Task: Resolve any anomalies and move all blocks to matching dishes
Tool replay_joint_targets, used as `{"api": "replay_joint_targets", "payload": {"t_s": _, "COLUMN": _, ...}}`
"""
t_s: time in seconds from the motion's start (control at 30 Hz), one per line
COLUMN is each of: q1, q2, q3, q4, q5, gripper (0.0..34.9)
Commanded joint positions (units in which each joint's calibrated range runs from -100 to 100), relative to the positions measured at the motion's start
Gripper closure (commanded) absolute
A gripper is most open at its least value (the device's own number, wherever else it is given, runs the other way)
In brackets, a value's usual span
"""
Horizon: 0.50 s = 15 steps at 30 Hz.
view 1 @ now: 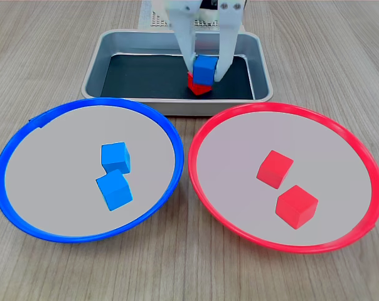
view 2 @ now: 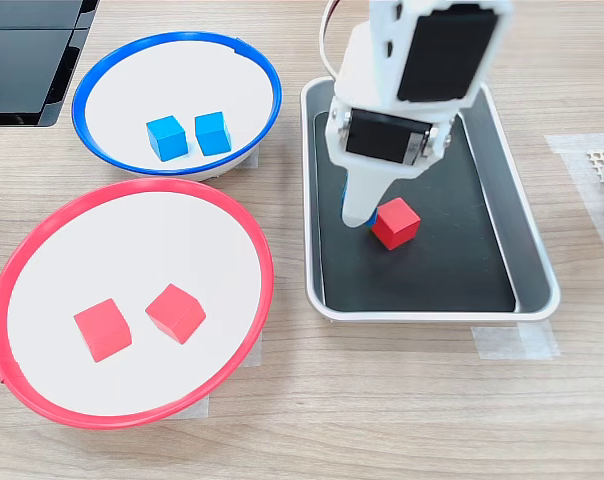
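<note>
- At the top centre of the first exterior view we see the white gripper [view 1: 204, 68] reaching down into the silver tray [view 1: 105, 59], its 2 fingers closed on either side of a blue block [view 1: 204, 68].
- That held blue block sits directly in front of or on a red block [view 1: 197, 86]; we cannot tell whether the 2 touch.
- In the second exterior view the same red block [view 2: 395, 222] lies on the tray's black bottom at centre frame, just beside the fingertip, and the arm hides nearly all of the blue block.
- The blue-rimmed dish [view 1: 17, 147], at the lower left of the first exterior view, holds 2 blue blocks [view 1: 115, 157] [view 1: 114, 190].
- The red-rimmed dish [view 1: 359, 150], at the lower right, holds 2 red blocks [view 1: 275, 168] [view 1: 296, 205].
- Everything rests on a wooden table [view 1: 45, 50].
</note>
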Motion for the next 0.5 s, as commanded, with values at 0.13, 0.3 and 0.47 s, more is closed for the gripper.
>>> {"api": "replay_joint_targets", "payload": {"t_s": 0.13, "q1": 3.1, "q2": -5.1, "q3": -12.3, "q4": 1.3, "q5": -20.0, "gripper": 34.9}}
{"api": "replay_joint_targets", "payload": {"t_s": 0.3, "q1": 10.6, "q2": -0.9, "q3": -16.1, "q4": -15.1, "q5": -28.5, "gripper": 34.9}}
{"api": "replay_joint_targets", "payload": {"t_s": 0.47, "q1": 16.5, "q2": 8.7, "q3": -21.5, "q4": -26.1, "q5": -29.6, "gripper": 34.9}}
